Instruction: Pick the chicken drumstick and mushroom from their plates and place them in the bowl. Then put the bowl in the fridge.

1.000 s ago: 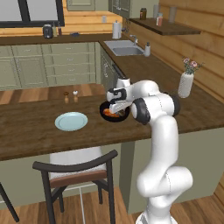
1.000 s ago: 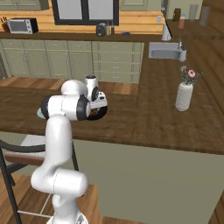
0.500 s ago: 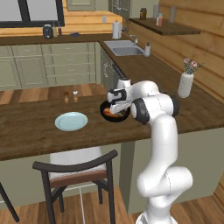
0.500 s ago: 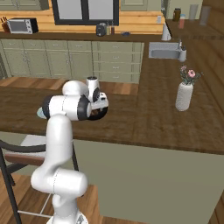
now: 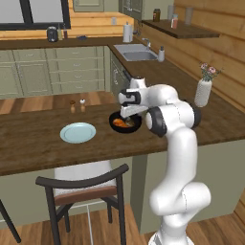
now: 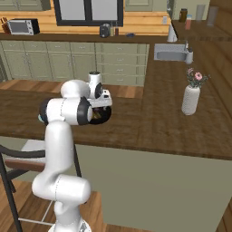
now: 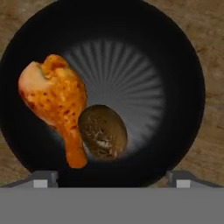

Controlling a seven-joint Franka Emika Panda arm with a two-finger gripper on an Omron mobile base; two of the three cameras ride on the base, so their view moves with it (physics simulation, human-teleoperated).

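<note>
My gripper [image 7: 112, 179] hangs open over the bowl [image 7: 183, 57] with the drumstick [image 7: 54, 98] and mushroom [image 7: 103, 131] inside, so I should grab the rim gently and lift flat.

Drumstick and mushroom lying in the bowl

The glossy orange-brown chicken drumstick [image 7: 57, 103] lies touching the small dark brown mushroom [image 7: 103, 131] inside the round matte black bowl [image 7: 183, 78]; a pale blue plate [image 5: 78, 132] sits well apart.
</note>
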